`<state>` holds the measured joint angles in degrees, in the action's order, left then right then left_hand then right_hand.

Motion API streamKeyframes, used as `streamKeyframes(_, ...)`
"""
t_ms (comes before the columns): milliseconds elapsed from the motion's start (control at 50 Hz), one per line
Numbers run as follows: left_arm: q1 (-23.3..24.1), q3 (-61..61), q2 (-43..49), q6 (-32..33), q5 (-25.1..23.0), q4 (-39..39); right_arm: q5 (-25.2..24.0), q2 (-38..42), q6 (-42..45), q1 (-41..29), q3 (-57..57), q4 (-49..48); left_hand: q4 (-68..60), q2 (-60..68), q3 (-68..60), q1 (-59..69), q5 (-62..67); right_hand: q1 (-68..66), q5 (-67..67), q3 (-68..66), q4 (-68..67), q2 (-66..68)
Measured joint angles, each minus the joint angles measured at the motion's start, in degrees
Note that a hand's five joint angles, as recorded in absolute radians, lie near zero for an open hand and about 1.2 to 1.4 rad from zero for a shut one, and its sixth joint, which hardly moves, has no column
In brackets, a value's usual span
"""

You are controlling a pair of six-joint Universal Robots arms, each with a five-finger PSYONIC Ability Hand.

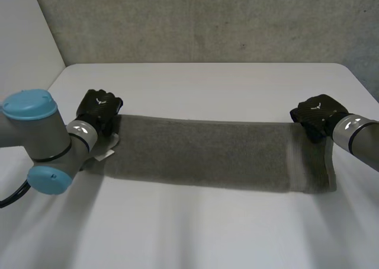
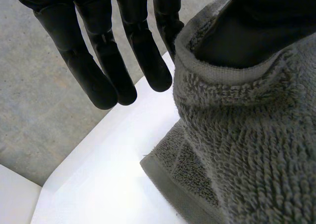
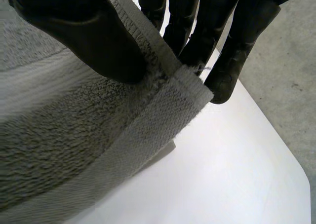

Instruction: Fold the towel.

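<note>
Spanning the table point(image 1: 195, 233) left to right: grey towel point(image 1: 207, 153), flat. Left hand point(image 1: 99, 110) pinches its far-left corner, right hand point(image 1: 317, 116) its far-right, both clamped on it. Risk: the left pinch looks shallow and may slip when lifted.

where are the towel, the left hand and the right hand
towel point(image 1: 201, 153): head view, the middle of the cloth
left hand point(image 1: 99, 110): head view, the back of the hand
right hand point(image 1: 318, 116): head view, the back of the hand
</note>
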<state>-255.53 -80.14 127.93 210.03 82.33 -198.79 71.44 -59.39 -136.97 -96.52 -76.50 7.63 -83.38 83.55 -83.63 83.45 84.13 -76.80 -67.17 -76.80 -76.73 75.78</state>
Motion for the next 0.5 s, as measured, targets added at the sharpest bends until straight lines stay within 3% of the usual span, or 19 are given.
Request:
streamKeyframes(160, 0.5, -1.8, -3.2, 0.5, -0.6, -0.1, -0.1, -0.9, -1.2, -0.5, 1.1, -0.7, -0.1, 0.1, -0.1, 0.1, 0.0, 0.0, 0.0, 0.0, 0.0, 0.0)
streamKeyframes(280, 0.8, 5.1, -4.2, 0.5, -0.4, -1.5, 1.2, -0.2, -1.1, -2.0, 10.8, -2.6, -0.4, 0.3, -0.3, 0.1, 0.1, 0.0, 0.0, 0.0, 0.0, 0.0)
streamKeyframes(400, 1.1, 16.7, -2.9, -1.1, 1.7, -7.7, 5.6, 1.8, -1.0, -5.2, 20.5, -14.0, -0.9, 0.8, -1.2, 0.1, 0.1, 0.0, 0.0, 0.0, 0.0, 0.0)
streamKeyframes(500, 1.6, 22.5, -4.9, -6.4, 6.7, -17.6, 9.4, -0.6, -1.7, -8.1, 22.0, -31.3, -0.9, 0.8, -1.2, 0.1, 0.1, -0.1, 0.0, 0.0, 0.0, 0.2)
